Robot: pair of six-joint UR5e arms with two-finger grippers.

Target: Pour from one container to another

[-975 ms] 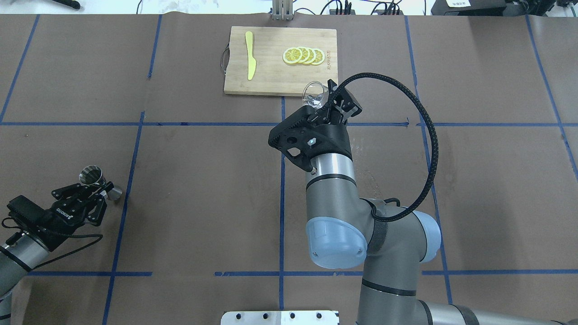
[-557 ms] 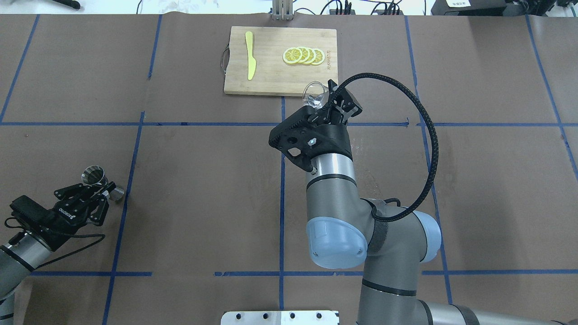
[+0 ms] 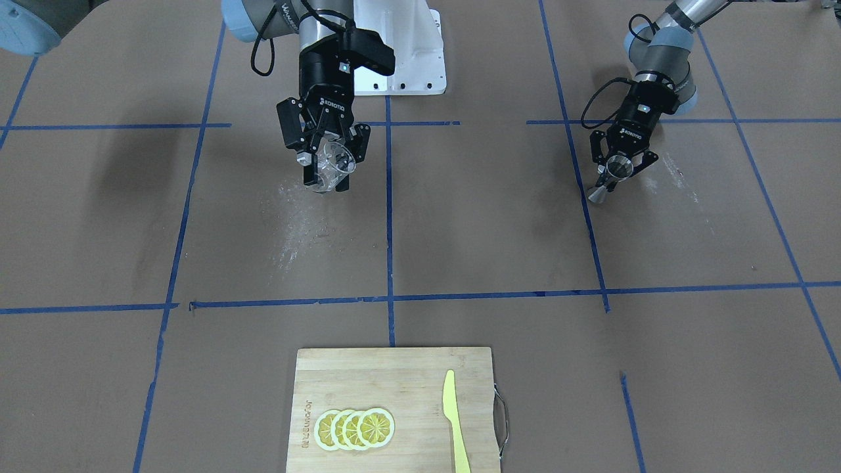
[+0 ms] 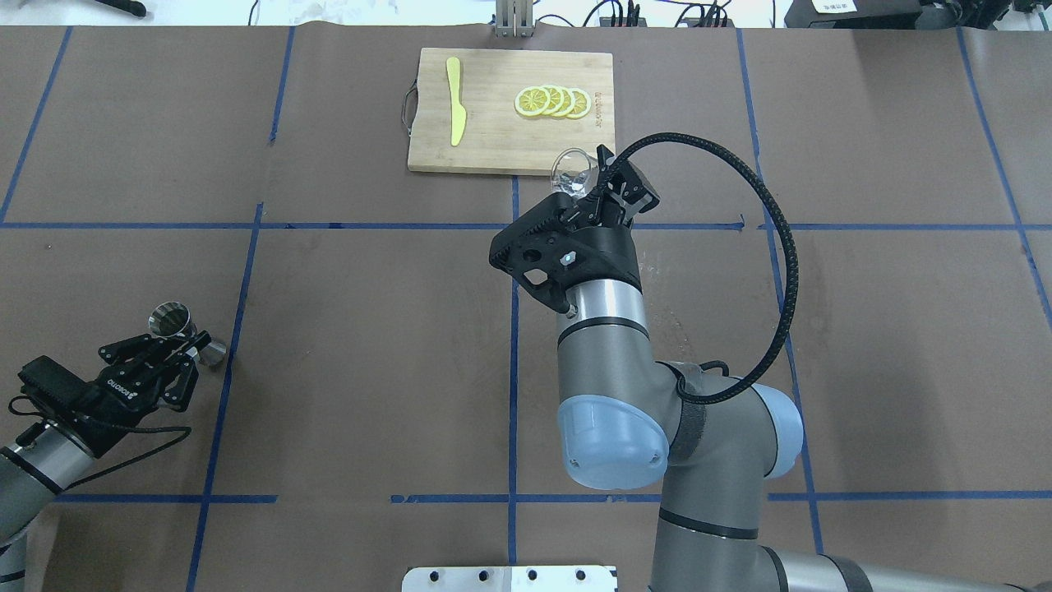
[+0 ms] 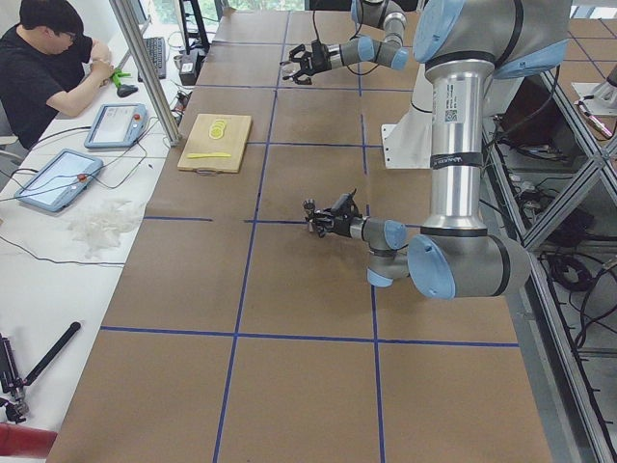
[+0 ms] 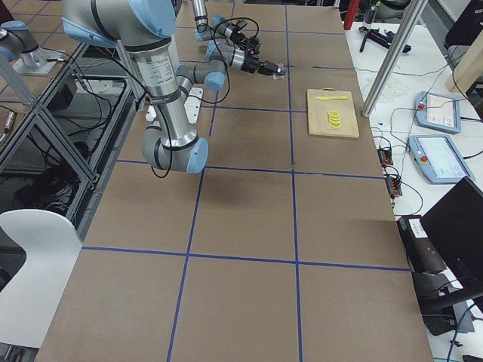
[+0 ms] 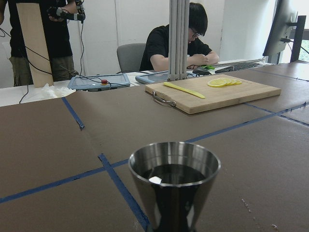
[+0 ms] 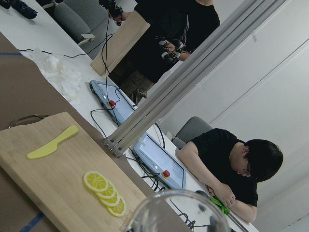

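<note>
My left gripper (image 4: 186,345) is shut on the waist of a steel jigger (image 4: 169,320) low over the table's left side; the front-facing view shows the same gripper (image 3: 617,169) and jigger (image 3: 613,172). In the left wrist view the jigger (image 7: 174,183) stands upright with dark liquid inside. My right gripper (image 4: 593,191) is shut on a clear glass (image 4: 570,170) near the table's middle, just short of the cutting board. The front-facing view shows that gripper (image 3: 326,165) holding the glass (image 3: 333,161) above the table. Only the glass rim (image 8: 178,210) shows in the right wrist view.
A wooden cutting board (image 4: 493,140) at the far middle edge carries lemon slices (image 4: 552,101) and a yellow knife (image 4: 454,100). A seated person (image 5: 48,63) and tablets (image 5: 116,123) are at the desk beyond. A white base plate (image 3: 410,66) is on the robot's side.
The left gripper with the jigger has barely moved. The right arm and the glass have stayed in place.
</note>
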